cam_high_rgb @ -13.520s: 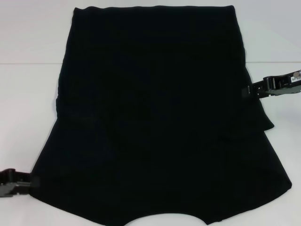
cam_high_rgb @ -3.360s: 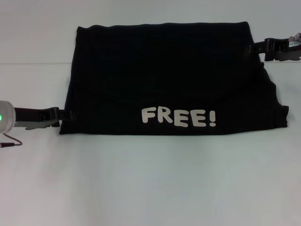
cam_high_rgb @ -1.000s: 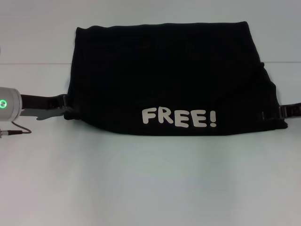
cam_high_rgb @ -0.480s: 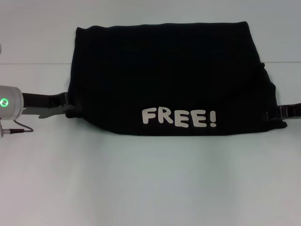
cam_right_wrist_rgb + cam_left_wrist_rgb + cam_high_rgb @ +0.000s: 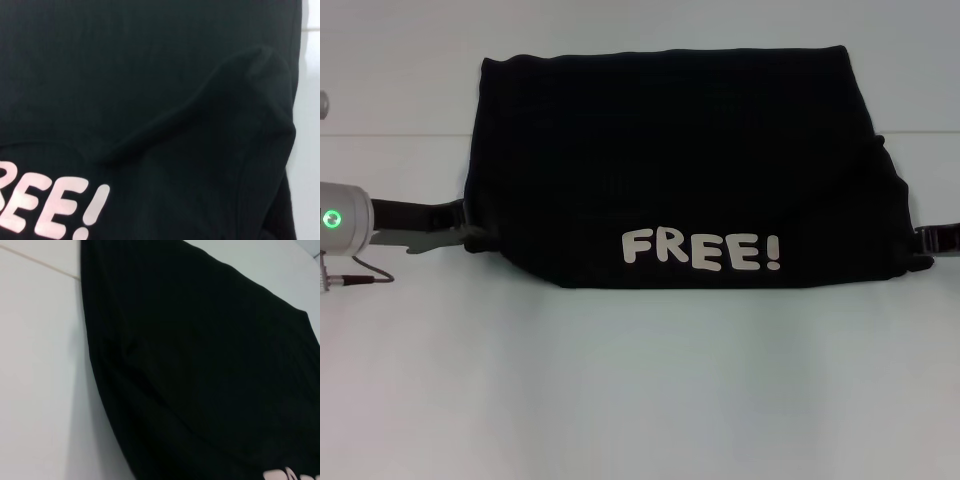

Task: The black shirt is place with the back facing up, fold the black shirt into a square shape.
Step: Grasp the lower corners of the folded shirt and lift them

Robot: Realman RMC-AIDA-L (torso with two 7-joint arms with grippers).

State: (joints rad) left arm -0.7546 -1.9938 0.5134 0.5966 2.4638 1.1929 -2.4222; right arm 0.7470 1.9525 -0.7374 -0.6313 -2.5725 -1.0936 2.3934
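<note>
Black cloth fills the middle of the white table (image 5: 640, 400): one black shirt (image 5: 670, 150), folded over on itself into a wide block, w/ the white "FREE!" lettering (image 5: 701, 249) showing on the near flap, close to the near edge. That print facing up suggests the lower half was brought over the back, so the fold is prob. partway done; the shape is wider than deep, not square yet, and the right side bulges where a tucked layer sticks out. Two grippers, one per side, both low at table level by the near corners. Left gripper (image 5: 468, 232) sits at the shirt's left edge, near the near-left corner, fingers touching or just under the hem; they're pinching cloth. Right gripper (image 5: 926, 240) is only just in view at the right frame edge, at the near-right corner of the cloth; can't tell its finger state. Placement at opposite corners looks meant for a symmetric grab to bring the sides in or flatten the edge. Wrist views show only shirt and table, no fingers. One cable (image 5: 360, 278) trails beside the left arm.
</note>
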